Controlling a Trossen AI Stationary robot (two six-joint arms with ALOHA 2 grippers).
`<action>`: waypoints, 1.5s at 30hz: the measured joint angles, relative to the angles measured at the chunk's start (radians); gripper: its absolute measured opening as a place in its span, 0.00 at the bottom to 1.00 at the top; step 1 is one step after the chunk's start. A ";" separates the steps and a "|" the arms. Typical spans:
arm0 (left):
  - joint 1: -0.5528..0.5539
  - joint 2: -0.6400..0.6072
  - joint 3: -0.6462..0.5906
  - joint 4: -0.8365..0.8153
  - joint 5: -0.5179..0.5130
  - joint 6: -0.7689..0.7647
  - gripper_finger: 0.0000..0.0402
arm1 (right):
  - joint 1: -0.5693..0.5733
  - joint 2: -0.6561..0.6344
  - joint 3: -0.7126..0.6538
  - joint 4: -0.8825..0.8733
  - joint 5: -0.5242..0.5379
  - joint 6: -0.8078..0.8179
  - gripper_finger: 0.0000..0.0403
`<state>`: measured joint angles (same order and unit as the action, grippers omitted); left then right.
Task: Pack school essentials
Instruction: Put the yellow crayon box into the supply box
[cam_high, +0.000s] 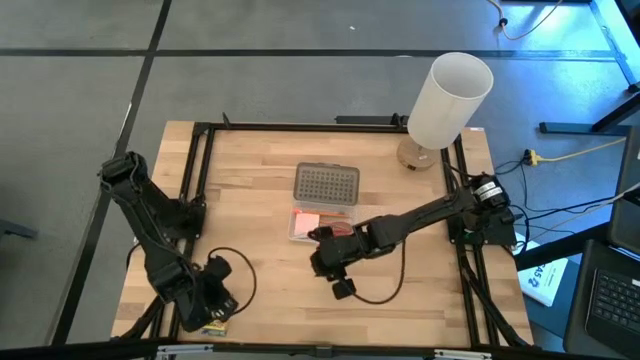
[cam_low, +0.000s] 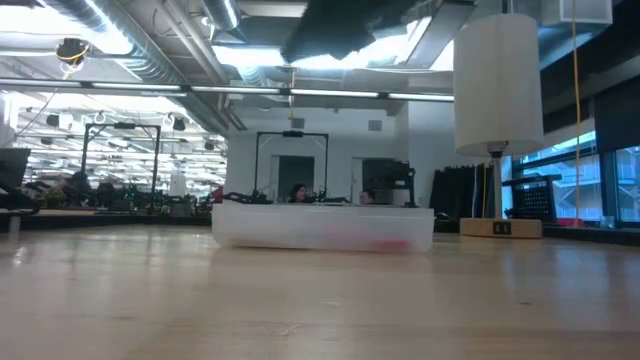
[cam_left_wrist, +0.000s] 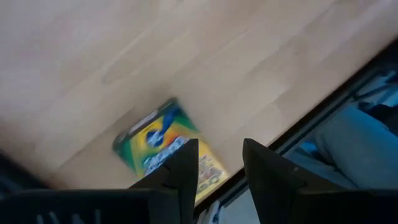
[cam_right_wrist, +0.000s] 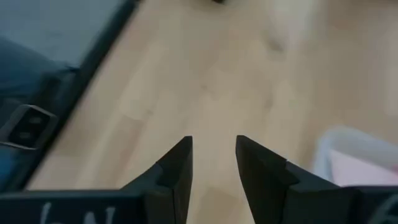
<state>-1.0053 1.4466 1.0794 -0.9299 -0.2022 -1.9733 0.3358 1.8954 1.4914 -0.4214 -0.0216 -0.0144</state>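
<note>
The left gripper (cam_left_wrist: 214, 165) hangs above the near-left corner of the table (cam_high: 260, 180), and its fingers are apart with nothing between them. Just under it lies the green-yellow crayon box (cam_left_wrist: 168, 155), flat on the wood and very near the table edge. The right gripper (cam_right_wrist: 211, 162) is over the middle of the table, just beside the clear case (cam_high: 318, 224); its fingers are also apart and empty. The case holds something pink, probably the eraser, but this is hard to tell. The grey dimpled lid (cam_high: 326, 184) lies just behind the case, and the tall white cylinder (cam_high: 449, 99) stands at the far right.

I judge the step in hand is to pick up the crayon box. To do it well, the left gripper should come straight down with one finger on each long side of the box and close across the narrow width, because a push from one side could slide it off the edge.
</note>
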 joint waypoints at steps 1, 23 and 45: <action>-0.007 0.000 0.000 -0.009 0.008 -0.022 0.30 | 0.002 0.000 0.000 0.012 -0.024 -0.011 0.31; -0.071 0.057 0.000 0.079 -0.017 -0.172 0.30 | 0.008 0.000 0.000 0.047 -0.077 -0.017 0.31; -0.063 0.061 0.000 0.076 0.103 -0.356 0.65 | 0.008 0.000 0.000 0.059 -0.077 -0.016 0.31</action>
<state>-1.0679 1.5076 1.0794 -0.8544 -0.0989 -2.3288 0.3439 1.8950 1.4910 -0.3626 -0.0986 -0.0307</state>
